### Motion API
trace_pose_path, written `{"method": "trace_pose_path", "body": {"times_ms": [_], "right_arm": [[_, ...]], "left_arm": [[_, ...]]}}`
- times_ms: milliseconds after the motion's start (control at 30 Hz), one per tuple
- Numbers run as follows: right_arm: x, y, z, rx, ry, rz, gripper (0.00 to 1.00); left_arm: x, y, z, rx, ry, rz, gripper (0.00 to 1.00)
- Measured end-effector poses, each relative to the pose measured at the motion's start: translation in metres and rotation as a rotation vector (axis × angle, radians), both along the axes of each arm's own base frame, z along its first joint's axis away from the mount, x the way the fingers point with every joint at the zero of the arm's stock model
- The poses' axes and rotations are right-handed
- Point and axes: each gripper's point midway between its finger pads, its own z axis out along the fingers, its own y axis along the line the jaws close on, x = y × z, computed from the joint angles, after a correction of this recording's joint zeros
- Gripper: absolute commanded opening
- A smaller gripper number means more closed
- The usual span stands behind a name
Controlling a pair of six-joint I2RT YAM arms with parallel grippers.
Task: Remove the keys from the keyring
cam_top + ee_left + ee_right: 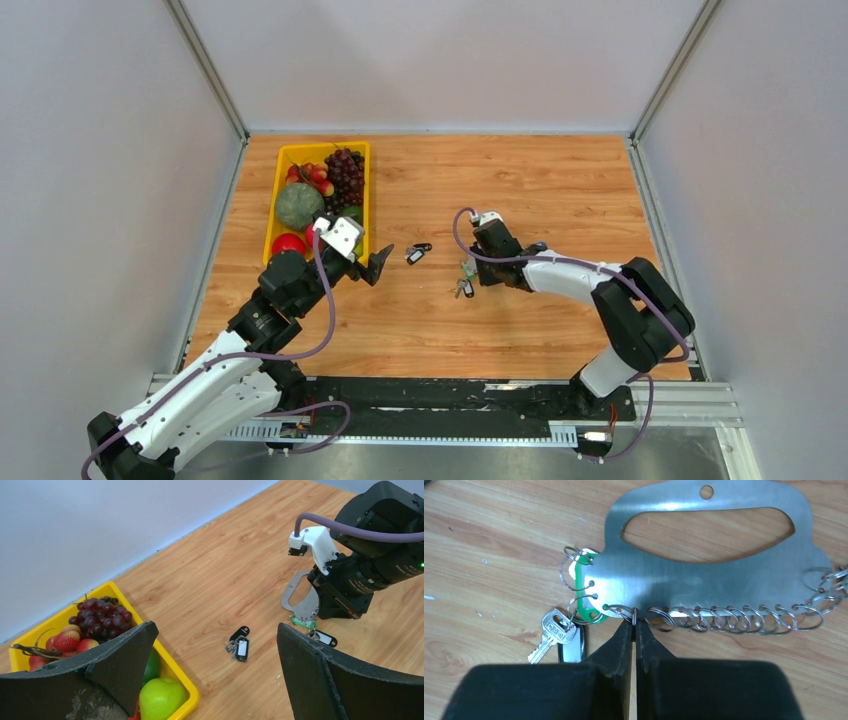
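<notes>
Steel wire is what your right gripper (634, 630) has. Its 2 black padded fingertips are pressed together on 1 thin round loop hanging from the lower edge of the keyring (704, 575). The keyring is a flat brushed-metal plate with an oval handle cut-out and a row of small wire loops. It rests on the wood-grain table (560, 180), about midway between the left and right edges. At the plate's corner, a green plastic tag (586, 592) and a silver key (551, 632) hang from loops. Your left gripper (216, 632) stands spread wide, holding nothing, near a loose cluster of black-tagged keys (239, 642). A yellow plastic basket (281, 160) of fruit sits toward the far-left corner.
</notes>
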Motion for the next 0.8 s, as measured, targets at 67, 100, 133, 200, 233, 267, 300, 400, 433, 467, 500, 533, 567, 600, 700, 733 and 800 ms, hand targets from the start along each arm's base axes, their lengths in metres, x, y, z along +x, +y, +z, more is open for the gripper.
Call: {"method": "trace_pose_path", "body": {"times_ms": [67, 100, 133, 200, 233, 267, 300, 400, 433, 467, 500, 533, 567, 600, 700, 733, 800], "right_arm": [[0.0, 0.0, 0.0, 0.006, -0.005, 0.0, 0.0], [-0.001, 0.0, 0.0, 0.01, -0.007, 0.002, 0.0], [-0.004, -0.001, 0.001, 0.013, -0.006, 0.006, 0.0], [-0.009, -0.003, 0.006, 0.023, -0.011, 0.013, 0.0], [-0.011, -0.004, 0.011, 0.033, -0.019, 0.019, 0.0], [-0.013, -0.003, 0.02, 0.05, -0.034, 0.024, 0.0], [-0.013, -0.001, 0.031, 0.075, -0.058, 0.032, 0.0], [-0.011, 0.007, 0.07, 0.161, -0.147, 0.06, 0.0], [-0.012, 0.009, 0.083, 0.188, -0.175, 0.072, 0.0], [-0.012, 0.011, 0.094, 0.214, -0.198, 0.085, 0.0], [-0.014, 0.014, 0.105, 0.24, -0.219, 0.099, 0.0], [-0.015, 0.016, 0.113, 0.26, -0.233, 0.113, 0.0], [-0.016, 0.018, 0.12, 0.276, -0.242, 0.126, 0.0], [-0.017, 0.02, 0.127, 0.292, -0.254, 0.138, 0.0], [-0.019, 0.027, 0.148, 0.34, -0.286, 0.174, 0.0], [-0.02, 0.029, 0.156, 0.357, -0.299, 0.185, 0.0], [-0.021, 0.033, 0.174, 0.39, -0.325, 0.206, 0.0]], "left_arm": [[0.0, 0.0, 0.0, 0.0, 0.0, -0.001, 1.0], [0.0, 0.0, 0.0, 0.0, 0.0, -0.003, 1.0], [-0.001, -0.001, 0.0, 0.0, 0.0, -0.005, 1.0], [-0.001, -0.002, 0.0, 0.0, 0.0, -0.014, 1.0], [-0.002, -0.002, 0.0, 0.0, 0.0, -0.016, 1.0], [-0.002, -0.003, 0.0, 0.0, 0.001, -0.019, 1.0], [-0.002, -0.003, -0.001, 0.001, 0.001, -0.021, 1.0], [-0.003, -0.005, -0.004, 0.005, 0.007, -0.034, 1.0], [-0.003, -0.006, -0.006, 0.007, 0.01, -0.039, 1.0], [-0.003, -0.008, -0.007, 0.006, 0.011, -0.044, 1.0], [-0.003, -0.009, -0.009, 0.005, 0.012, -0.05, 1.0], [-0.004, -0.011, -0.011, 0.004, 0.014, -0.06, 1.0], [-0.005, -0.013, -0.013, 0.004, 0.016, -0.071, 1.0], [-0.006, -0.015, -0.015, 0.002, 0.019, -0.083, 1.0], [-0.01, -0.023, -0.018, -0.005, 0.029, -0.131, 1.0], [-0.011, -0.026, -0.018, -0.008, 0.028, -0.147, 1.0], [-0.015, -0.031, -0.019, -0.014, 0.024, -0.184, 1.0]]}}
